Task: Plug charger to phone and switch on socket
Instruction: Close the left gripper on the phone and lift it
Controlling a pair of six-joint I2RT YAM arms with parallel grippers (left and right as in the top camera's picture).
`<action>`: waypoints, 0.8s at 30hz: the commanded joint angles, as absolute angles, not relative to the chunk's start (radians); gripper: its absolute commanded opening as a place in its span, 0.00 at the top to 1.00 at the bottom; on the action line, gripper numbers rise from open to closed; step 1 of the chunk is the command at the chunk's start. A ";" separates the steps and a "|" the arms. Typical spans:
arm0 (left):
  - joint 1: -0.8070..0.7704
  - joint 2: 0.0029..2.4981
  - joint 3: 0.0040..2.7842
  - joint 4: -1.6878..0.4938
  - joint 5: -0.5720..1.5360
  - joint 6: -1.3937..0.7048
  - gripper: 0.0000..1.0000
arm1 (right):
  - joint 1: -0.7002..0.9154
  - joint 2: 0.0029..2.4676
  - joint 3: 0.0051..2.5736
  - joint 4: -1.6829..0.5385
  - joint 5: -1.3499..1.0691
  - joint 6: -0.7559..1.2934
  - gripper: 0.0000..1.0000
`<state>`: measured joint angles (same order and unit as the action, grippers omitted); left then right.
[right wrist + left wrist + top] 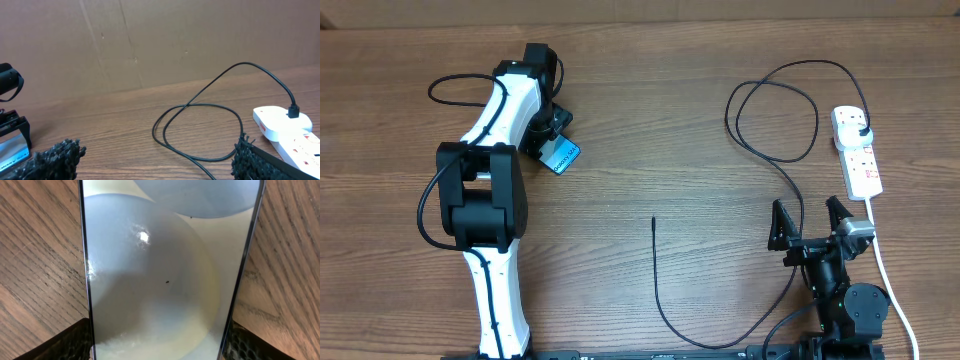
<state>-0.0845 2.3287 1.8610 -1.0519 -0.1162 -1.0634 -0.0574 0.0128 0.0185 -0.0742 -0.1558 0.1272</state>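
Left gripper (pixel 552 135) straddles the phone (pixel 560 156), far-left of the table (pixel 650 120) — mostly hidden under the arm (pixel 490 130); we cannot tell if it grips. Right gripper (pixel 811 222) gapes empty by the near edge — charger (pixel 655 260) tip mid-table.

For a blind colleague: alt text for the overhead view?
Left gripper over the phone, upper left of a wooden table. The black charger loops from the white socket at right to a loose tip mid-table; the open right gripper sits near the socket.
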 commanded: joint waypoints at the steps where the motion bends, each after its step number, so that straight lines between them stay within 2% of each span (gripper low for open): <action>1: -0.085 2.357 1.852 -1.063 -0.115 -1.051 0.25 | -0.056 0.003 0.008 -0.070 -0.150 0.131 0.00; 14: -0.085 2.357 1.852 -1.062 -0.115 -1.051 0.32 | -0.056 0.003 0.008 -0.070 -0.150 0.131 0.00; 16: -0.085 2.357 1.852 -1.061 -0.115 -1.051 0.36 | -0.056 0.003 0.008 -0.070 -0.150 0.131 0.00; 24: -0.085 2.357 1.852 -1.061 -0.115 -1.051 0.66 | -0.056 0.003 0.008 -0.070 -0.150 0.131 0.00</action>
<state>-0.0845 2.3287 1.8610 -1.0519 -0.1162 -1.0630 -0.0574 0.0128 0.0185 -0.0746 -0.1566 0.1272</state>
